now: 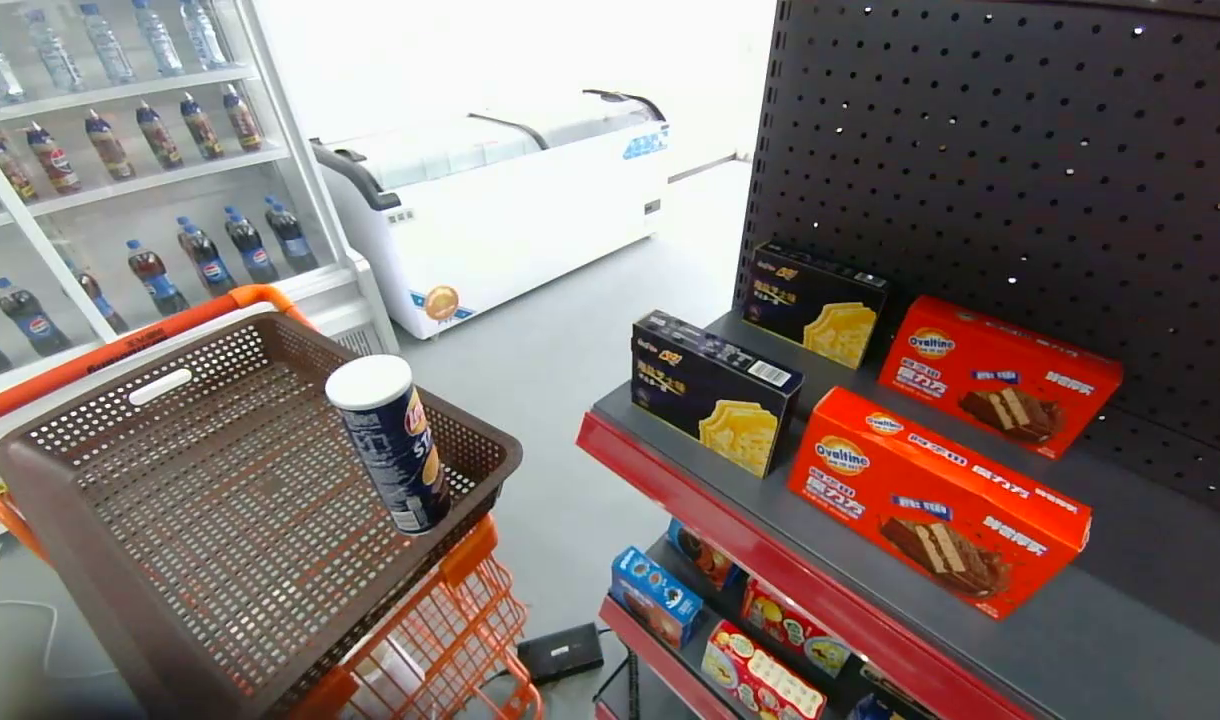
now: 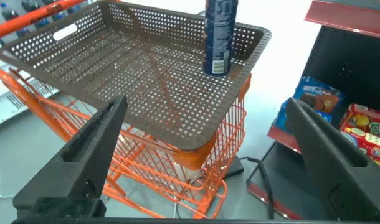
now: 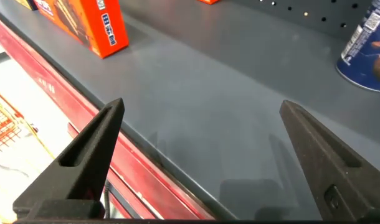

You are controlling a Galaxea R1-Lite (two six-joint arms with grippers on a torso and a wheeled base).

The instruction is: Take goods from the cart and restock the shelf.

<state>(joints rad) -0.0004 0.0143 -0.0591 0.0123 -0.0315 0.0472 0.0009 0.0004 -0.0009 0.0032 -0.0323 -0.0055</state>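
Left gripper (image 2: 205, 104): nearest of all, fingers spread wide, nothing between them.
Left arm pose: held beside the cart (image 2: 177, 168), looking down and across at the basket (image 2: 146, 74); the lower shelf packs (image 2: 314, 102) sit just to its right.
Can (image 2: 220, 34): stands upright on the basket floor, hard by the rim on the shelf side, on the far side of the left fingers. It is well apart from them, and no contact there.
Right gripper (image 3: 201, 104): jaws wide too, and empty.
Right arm pose: hangs above the shelf (image 3: 209, 93), close to its red front edge, tilted down at bare grey board.
Can, from the head: white lid up, dark blue body (image 1: 390, 445), at the right side of the brown basket (image 1: 220, 500), alone in there.
Cart frame: orange wire (image 1: 450, 620) under the basket, on the left of the scene.
Shelf (image 1: 1170, 560): on the right, with two orange boxes, one near (image 1: 940, 500) and one far (image 1: 1000, 375), and two dark boxes to their left, near (image 1: 715, 390) and far (image 1: 815, 303), all standing.
Blue tub (image 3: 367, 46): on the same board, beyond the right gripper, toward the pegboard (image 1: 1020, 150).
Background: drinks cooler (image 1: 120, 150) far left, chest freezer (image 1: 500, 210) beside it.
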